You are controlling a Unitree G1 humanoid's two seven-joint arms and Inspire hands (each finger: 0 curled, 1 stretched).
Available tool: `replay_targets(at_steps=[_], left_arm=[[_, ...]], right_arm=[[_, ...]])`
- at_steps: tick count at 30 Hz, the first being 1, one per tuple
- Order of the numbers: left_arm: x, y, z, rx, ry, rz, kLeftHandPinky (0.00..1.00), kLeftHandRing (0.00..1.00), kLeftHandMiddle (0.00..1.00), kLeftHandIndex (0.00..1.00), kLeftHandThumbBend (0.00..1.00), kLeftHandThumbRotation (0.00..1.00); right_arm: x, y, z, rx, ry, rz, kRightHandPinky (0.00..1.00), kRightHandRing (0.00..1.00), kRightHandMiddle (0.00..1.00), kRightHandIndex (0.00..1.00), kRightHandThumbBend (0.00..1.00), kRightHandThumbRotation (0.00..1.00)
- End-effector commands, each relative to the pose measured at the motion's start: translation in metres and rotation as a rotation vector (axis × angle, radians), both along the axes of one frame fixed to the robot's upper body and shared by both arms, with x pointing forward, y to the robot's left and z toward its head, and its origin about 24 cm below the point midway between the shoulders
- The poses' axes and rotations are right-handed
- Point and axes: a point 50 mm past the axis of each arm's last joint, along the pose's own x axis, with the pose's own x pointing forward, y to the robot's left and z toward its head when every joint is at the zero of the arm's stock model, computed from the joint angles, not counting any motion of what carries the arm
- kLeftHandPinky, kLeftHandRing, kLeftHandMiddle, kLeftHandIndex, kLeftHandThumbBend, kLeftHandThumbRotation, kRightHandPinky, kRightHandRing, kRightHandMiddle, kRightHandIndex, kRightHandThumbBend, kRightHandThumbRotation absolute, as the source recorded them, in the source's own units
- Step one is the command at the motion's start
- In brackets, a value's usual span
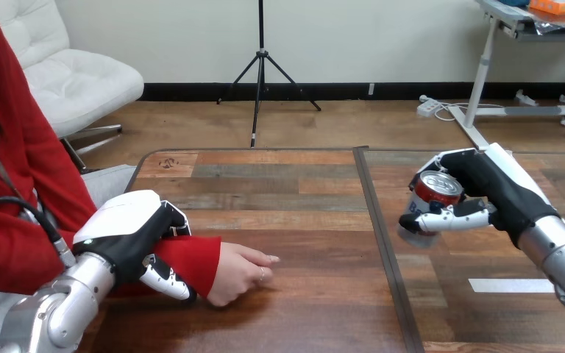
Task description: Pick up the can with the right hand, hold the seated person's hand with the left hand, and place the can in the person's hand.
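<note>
Two grips at once. Clasps the can [432, 193] in the right hand [496, 193], tilted over the right half of the table [287, 191]. Curls the left hand [129, 232] round the person's wrist [191, 257] at the red sleeve; person's hand [239, 272] resting on the wood, well apart from the can.

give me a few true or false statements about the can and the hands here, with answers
1. The right hand has its fingers curled round the can. True.
2. The can lies in the person's hand. False: it is in the right hand, apart from the person's hand.
3. The left hand is closed on the person's wrist, over the red sleeve. True.
4. The person's hand is raised off the table. False: it rests on the table.
</note>
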Motion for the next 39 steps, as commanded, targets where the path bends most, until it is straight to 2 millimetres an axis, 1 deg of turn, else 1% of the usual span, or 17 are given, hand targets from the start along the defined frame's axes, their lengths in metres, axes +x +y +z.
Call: replay_targets(at_steps=[1,9,14,20,25,39], left_arm=[[0.016,-0.023,0.073,-0.134,-0.347,-0.092,0.24,0.30,0.37,0.38,0.82,0.00],[0.015,-0.029,0.093,-0.183,-0.453,-0.121,0.26,0.31,0.36,0.37,0.85,0.00],[0.014,-0.032,0.100,-0.182,-0.485,-0.124,0.27,0.31,0.36,0.37,0.86,0.00],[0.012,-0.038,0.112,-0.224,-0.540,-0.142,0.27,0.31,0.36,0.37,0.87,0.00],[0.011,-0.041,0.118,-0.235,-0.561,-0.151,0.27,0.31,0.36,0.36,0.86,0.00],[0.011,-0.050,0.131,-0.302,-0.637,-0.185,0.26,0.30,0.35,0.36,0.86,0.00]], right_arm=[[0.028,0.021,0.042,0.049,-0.150,0.029,0.38,0.41,0.47,0.51,0.66,0.00],[0.034,0.033,0.046,0.057,-0.168,0.043,0.38,0.40,0.46,0.50,0.66,0.00],[0.035,0.039,0.047,0.066,-0.173,0.046,0.38,0.40,0.46,0.50,0.66,0.00],[0.038,0.051,0.049,0.101,-0.198,0.071,0.37,0.40,0.46,0.50,0.66,0.00],[0.039,0.058,0.050,0.113,-0.206,0.087,0.37,0.39,0.45,0.50,0.67,0.00],[0.041,0.086,0.053,0.127,-0.212,0.133,0.35,0.38,0.44,0.49,0.66,0.00]])
